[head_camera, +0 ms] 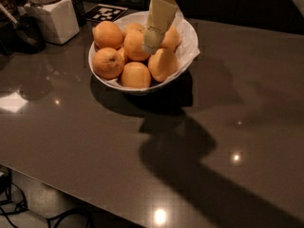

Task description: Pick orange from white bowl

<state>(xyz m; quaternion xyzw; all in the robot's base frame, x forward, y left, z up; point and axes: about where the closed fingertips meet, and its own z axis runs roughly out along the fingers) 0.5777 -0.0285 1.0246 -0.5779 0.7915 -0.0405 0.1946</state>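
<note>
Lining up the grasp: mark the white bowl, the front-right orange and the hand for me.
white bowl (142, 90): camera view, front outer wall.
front-right orange (163, 64): camera view, middle of its skin.
hand (152, 42): camera view, its lower tip, just above the bowl's middle.

gripper (151, 46): you see it pale cream, above the bowl's fruit
orange (164, 64): plain orange
white bowl (140, 90): white, white paper
table (247, 94): glossy grey-brown
card (105, 12): black-and-white squares
</note>
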